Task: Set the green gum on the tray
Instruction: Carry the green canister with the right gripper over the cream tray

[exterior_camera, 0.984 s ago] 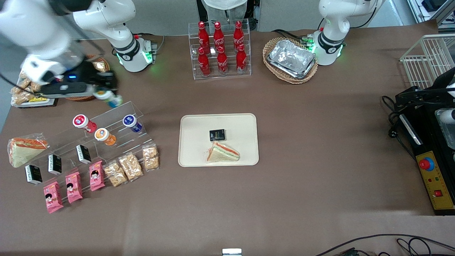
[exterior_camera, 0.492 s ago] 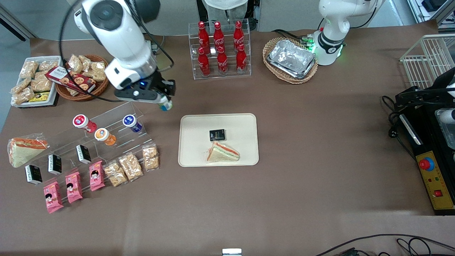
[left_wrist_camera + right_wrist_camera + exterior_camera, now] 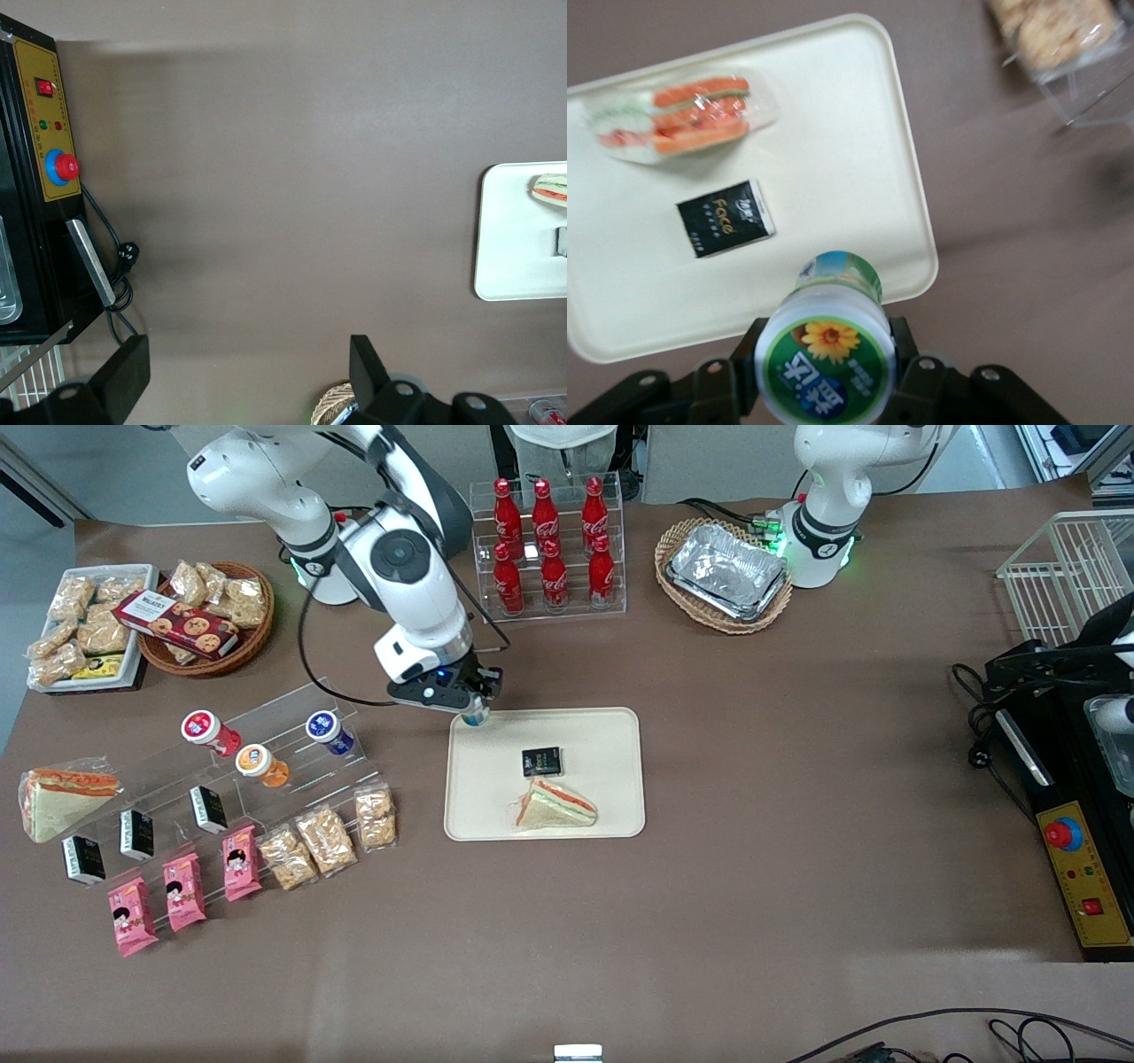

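Over the tray's (image 3: 611, 731) corner nearest the working arm's base, the green gum (image 3: 828, 345) is carried in the air, lid toward the wrist camera, its body pinched by the gripper (image 3: 469, 710) that is clamped on its sides. No contact with the tray is seen yet. Nearer the front camera on the tray, a black packet (image 3: 541, 761) and a wrapped sandwich (image 3: 555, 805) are laid.

Trouble is judged possible from here: if the bottle is let go this close to the rim, it may land on the low edge, tip, and roll off onto the brown surface (image 3: 797, 779). A release from height could also send the round bottle rolling into the packet.
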Robot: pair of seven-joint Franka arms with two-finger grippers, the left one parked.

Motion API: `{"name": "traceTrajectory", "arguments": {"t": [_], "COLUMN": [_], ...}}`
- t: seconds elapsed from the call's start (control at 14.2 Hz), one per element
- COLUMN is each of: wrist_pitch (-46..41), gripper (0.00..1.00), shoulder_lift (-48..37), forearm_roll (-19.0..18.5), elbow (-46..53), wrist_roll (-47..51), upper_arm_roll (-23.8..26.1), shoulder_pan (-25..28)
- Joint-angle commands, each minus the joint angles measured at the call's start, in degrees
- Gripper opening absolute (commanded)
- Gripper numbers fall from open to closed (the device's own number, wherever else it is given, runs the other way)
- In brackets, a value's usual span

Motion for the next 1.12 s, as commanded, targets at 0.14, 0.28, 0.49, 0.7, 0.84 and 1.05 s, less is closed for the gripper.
{"name": "traceTrajectory", "arguments": {"t": [0.14, 0.28, 0.49, 0.7, 0.84, 1.05], "wrist_pitch": [14.04, 17.65, 20.91, 22.32, 22.32, 22.32], "gripper": [0.06, 0.06, 0.06, 0.23, 0.99, 1.00], "shoulder_lift": [5.44, 8.69, 11.68, 13.36, 13.36, 13.36], "forearm_roll": [-0.85, -0.85, -0.76, -0.67, -0.67, -0.67], "elbow": [-7.29, -7.38, -7.38, -7.38, -7.30, -7.21], "wrist_roll": [1.86, 1.86, 1.95, 2.30, 3.17, 3.44], "upper_arm_roll": [-0.72, -0.81, -0.90, -1.08, -1.08, -1.08], "shoulder_pan": [1.01, 0.58, 0.49, 0.40, 0.40, 0.31]}}
